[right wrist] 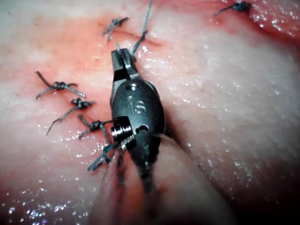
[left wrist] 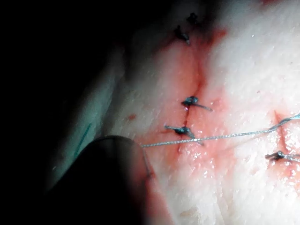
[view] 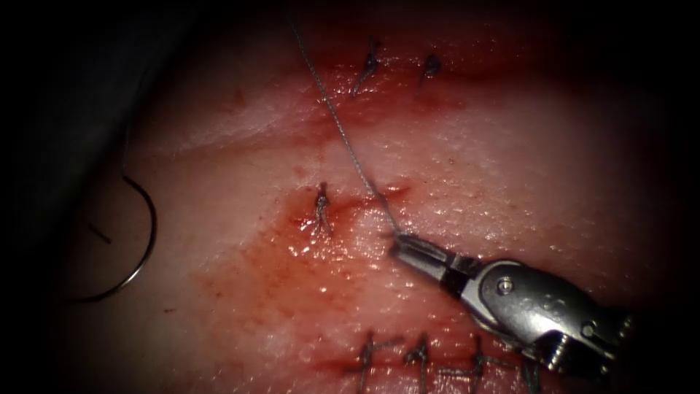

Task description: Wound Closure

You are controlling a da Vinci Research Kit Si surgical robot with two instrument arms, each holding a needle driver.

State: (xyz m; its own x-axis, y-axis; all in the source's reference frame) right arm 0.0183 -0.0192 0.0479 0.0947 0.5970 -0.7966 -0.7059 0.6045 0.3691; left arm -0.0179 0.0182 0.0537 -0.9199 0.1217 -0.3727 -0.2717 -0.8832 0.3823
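My right tool [view: 401, 242] comes in from the lower right, its jaws shut on the thread [view: 341, 133] just above the tissue [view: 510, 160], right of the small cut [view: 364, 201]. From there the thread runs taut up and left, out past the top edge. The curved needle [view: 143, 248] lies free on the tissue far to the left of the cut, held by neither tool. In the right wrist view the right tool [right wrist: 121, 51] grips the thread [right wrist: 146, 18]. In the left wrist view the thread [left wrist: 220, 137] stretches across to a dark blurred shape [left wrist: 108, 183] that I take for my left tool.
A tied stitch [view: 321, 206] sits at the cut's left end. Two knots [view: 368, 66] lie at the top, and a row of stitches [view: 419, 356] runs along the bottom edge beside the right tool's wrist. Red fluid [view: 292, 255] wets the tissue around the cut.
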